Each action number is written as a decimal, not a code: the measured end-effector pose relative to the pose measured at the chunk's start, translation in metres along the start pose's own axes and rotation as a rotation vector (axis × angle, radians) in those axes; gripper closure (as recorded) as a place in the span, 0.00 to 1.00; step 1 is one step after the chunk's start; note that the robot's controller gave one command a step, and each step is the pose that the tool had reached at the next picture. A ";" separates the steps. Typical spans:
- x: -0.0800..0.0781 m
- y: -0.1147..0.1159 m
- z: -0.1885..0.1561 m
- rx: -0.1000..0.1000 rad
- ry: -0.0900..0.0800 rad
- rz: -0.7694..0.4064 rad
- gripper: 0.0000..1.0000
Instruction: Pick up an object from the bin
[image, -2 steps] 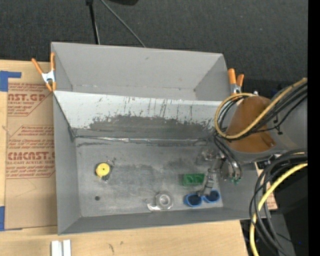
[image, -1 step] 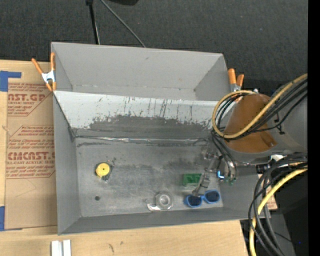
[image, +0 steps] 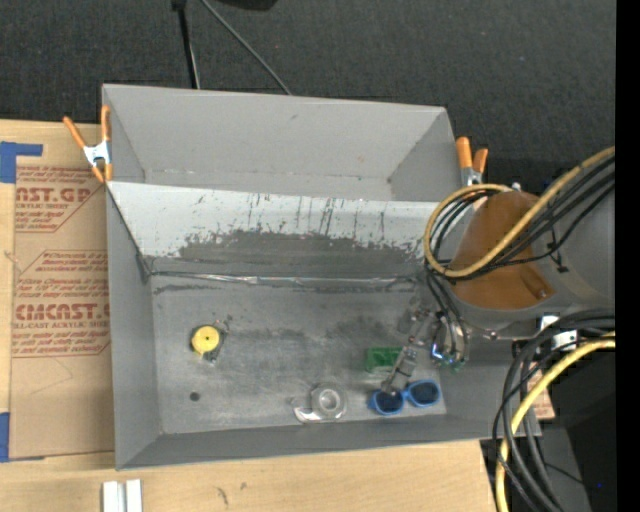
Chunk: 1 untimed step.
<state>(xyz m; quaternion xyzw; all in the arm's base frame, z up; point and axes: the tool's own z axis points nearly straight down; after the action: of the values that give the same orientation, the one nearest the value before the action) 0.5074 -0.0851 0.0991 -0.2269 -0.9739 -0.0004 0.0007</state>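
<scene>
Blue double-ring plastic toy sits just beneath the pincer, lengthwise across it; pincer's spread cannot be told

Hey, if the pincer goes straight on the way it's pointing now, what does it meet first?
Probably the blue rounded thing near the front right of the bin, right below the pincer. The green piece lies just beside that line. Depth is hard to judge from above.
</scene>
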 end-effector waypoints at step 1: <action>0.018 0.005 0.031 0.000 0.002 0.108 0.00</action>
<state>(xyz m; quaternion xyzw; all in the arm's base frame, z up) 0.4934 -0.0724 0.0685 -0.2793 -0.9602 -0.0004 0.0016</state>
